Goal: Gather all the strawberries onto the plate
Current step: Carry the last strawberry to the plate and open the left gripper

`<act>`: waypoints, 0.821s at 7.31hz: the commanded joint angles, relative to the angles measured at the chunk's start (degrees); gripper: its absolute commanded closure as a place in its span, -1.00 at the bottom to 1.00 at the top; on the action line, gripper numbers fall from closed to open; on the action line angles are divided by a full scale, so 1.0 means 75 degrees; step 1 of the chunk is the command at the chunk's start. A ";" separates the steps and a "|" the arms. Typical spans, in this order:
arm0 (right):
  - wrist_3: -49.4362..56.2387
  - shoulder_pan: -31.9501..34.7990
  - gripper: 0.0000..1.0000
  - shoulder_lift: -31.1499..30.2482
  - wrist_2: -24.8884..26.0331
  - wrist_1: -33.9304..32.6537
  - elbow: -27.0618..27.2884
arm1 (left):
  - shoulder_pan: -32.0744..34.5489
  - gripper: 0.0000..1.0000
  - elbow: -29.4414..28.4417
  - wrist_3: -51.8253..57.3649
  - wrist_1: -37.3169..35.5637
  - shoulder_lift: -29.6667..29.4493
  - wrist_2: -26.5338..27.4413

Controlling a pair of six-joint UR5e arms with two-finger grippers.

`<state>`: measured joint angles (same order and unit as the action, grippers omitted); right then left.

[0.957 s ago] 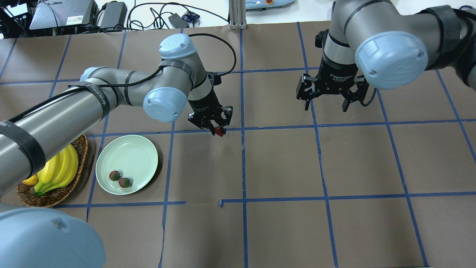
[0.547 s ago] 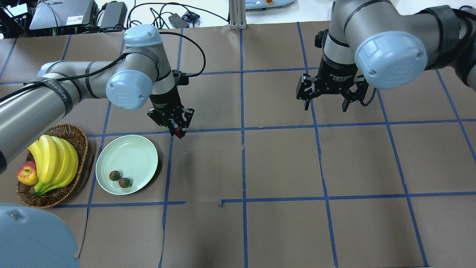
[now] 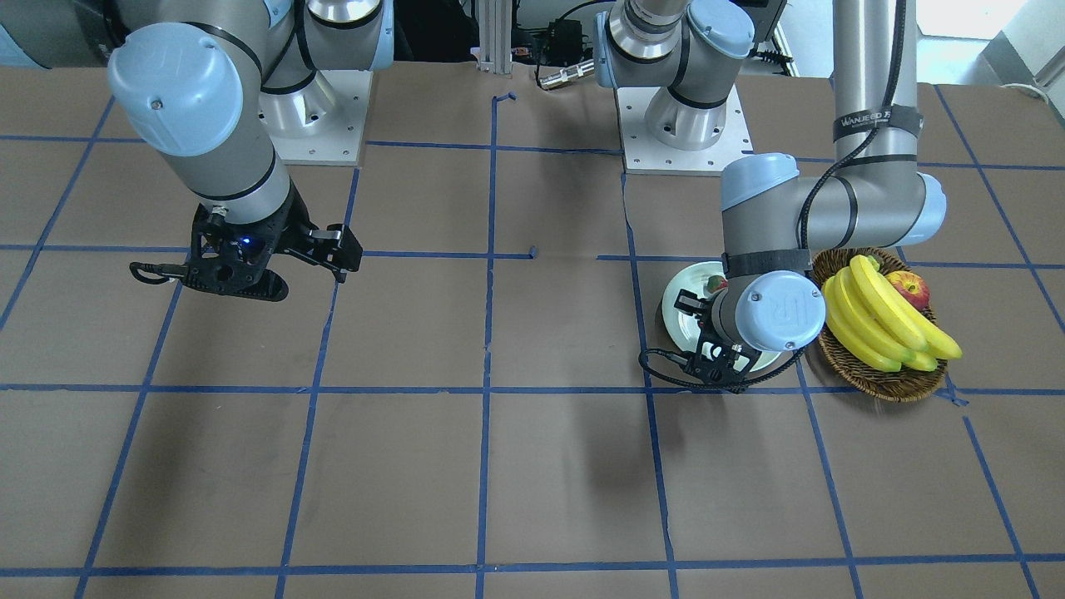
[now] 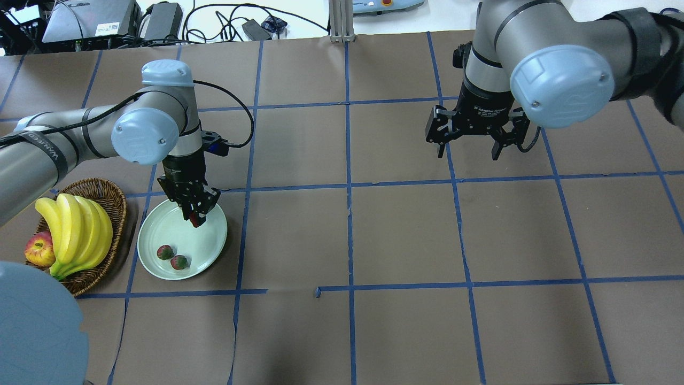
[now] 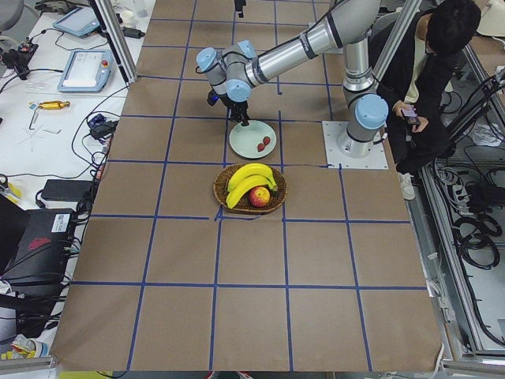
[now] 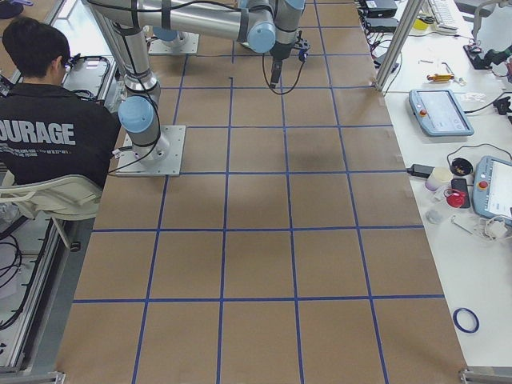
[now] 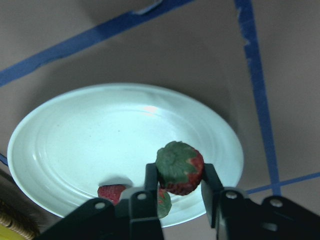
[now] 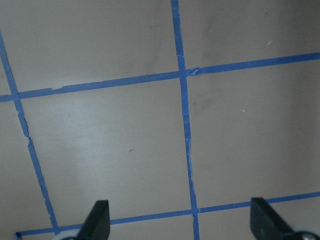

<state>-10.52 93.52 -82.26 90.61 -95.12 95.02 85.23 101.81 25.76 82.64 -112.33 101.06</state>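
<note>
The pale green plate (image 4: 170, 231) lies at the table's left, with two strawberries (image 4: 164, 252) (image 4: 179, 262) resting near its front edge. My left gripper (image 4: 195, 218) hangs over the plate's far right part, shut on a third strawberry (image 7: 179, 167) whose green cap faces the wrist camera. In the left wrist view the plate (image 7: 95, 145) fills the space below, and one resting strawberry (image 7: 111, 191) shows beside the fingers. My right gripper (image 4: 468, 155) hovers open over bare table at the far right, its fingers (image 8: 97, 220) wide apart with nothing between them.
A brown wicker basket (image 4: 113, 192) with bananas (image 4: 80, 232) and an apple (image 4: 38, 248) stands just left of the plate. Blue tape lines grid the brown table. A seated person (image 5: 426, 71) is behind the robot's base. Cables and devices lie beyond the far edge.
My left arm has swung left with the strawberry, from the table's middle to above the plate. The right arm has not moved.
</note>
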 commanded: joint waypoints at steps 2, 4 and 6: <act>-0.0038 0.0000 -1.00 -0.0012 0.0001 -0.0021 -0.0013 | -0.0020 -1.00 -0.0039 -0.0036 -0.0049 0.0047 -0.0022; 0.0066 0.0000 -1.00 0.0011 0.0247 0.0026 -0.0002 | 0.0003 -1.00 -0.0388 -0.0105 -0.0073 0.0362 -0.0092; -0.0003 0.0023 -1.00 -0.0047 0.0271 0.0131 -0.0002 | 0.0609 -1.00 -0.0718 -0.0793 -0.0003 0.0841 -0.0302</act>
<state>-10.25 93.56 -82.37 92.43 -94.58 95.00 87.21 97.73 23.01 82.43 -108.25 99.51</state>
